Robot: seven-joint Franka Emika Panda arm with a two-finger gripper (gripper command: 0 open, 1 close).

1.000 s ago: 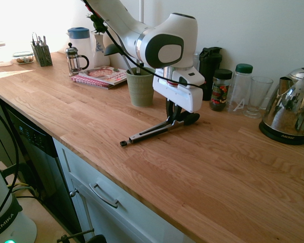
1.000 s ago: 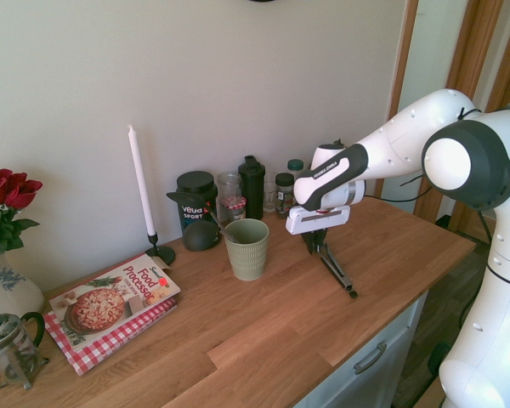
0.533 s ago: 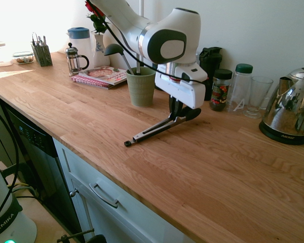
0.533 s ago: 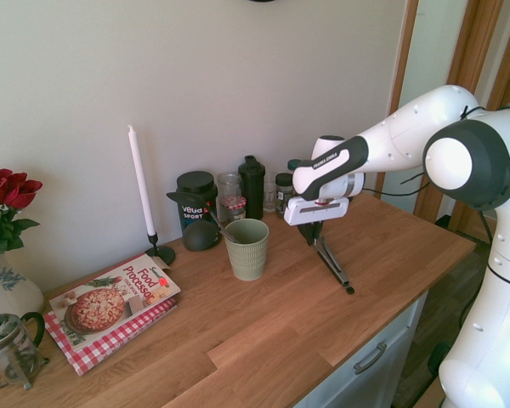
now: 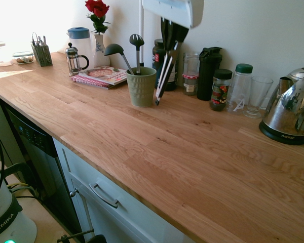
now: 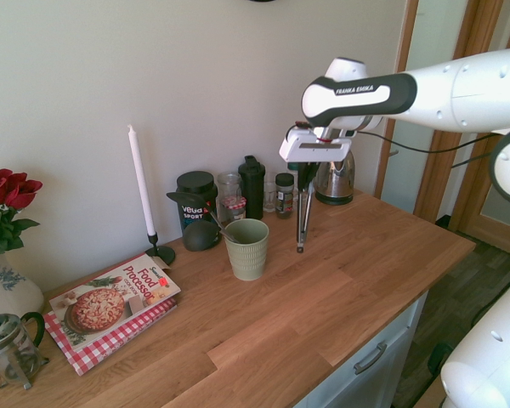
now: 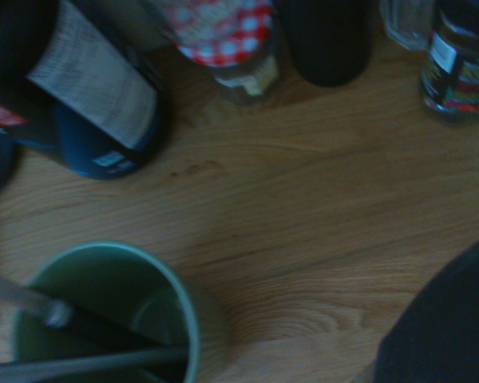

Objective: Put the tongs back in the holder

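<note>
Claw: we saw the gripper [image 6: 307, 176] high above the worktop [image 5: 192, 152], its fingers clamped on the black-tipped end of the tongs [image 5: 163, 65]; in the first exterior view only its white underside showed at the top edge [image 5: 173, 23].

Tongs: we found them hanging nearly upright from the fingers, black tips up at the grip and the small black end knob down, clear of the wood. The silver arms lay close together.

Tongs against holder: in the first exterior view they hung just beside the holder [image 5: 142, 86], on the side toward the jars, the lower end level with the cup's wall. In the second exterior view the tongs [image 6: 303, 212] stood apart from the holder [image 6: 247, 248], toward the kettle. They were outside the cup.

Holder: we noted the sage-green ribbed cup upright on the worktop [image 6: 263, 331], with a dark ladle [image 5: 116, 51] and a dark slotted spoon [image 5: 137, 45] standing in it.

Wrist view: we looked down into the holder's open mouth [image 7: 104, 315], utensil handles crossing inside, with a red-checked jar lid [image 7: 215, 28] and dark bottles beyond it. A dark blurred shape filled one corner; we could not tell what it was.

Nearby: a row of jars and bottles along the wall, a clear glass [image 5: 257, 96], a steel kettle [image 5: 291, 114], a cookbook [image 6: 110, 302] and a white candle [image 6: 140, 183].
</note>
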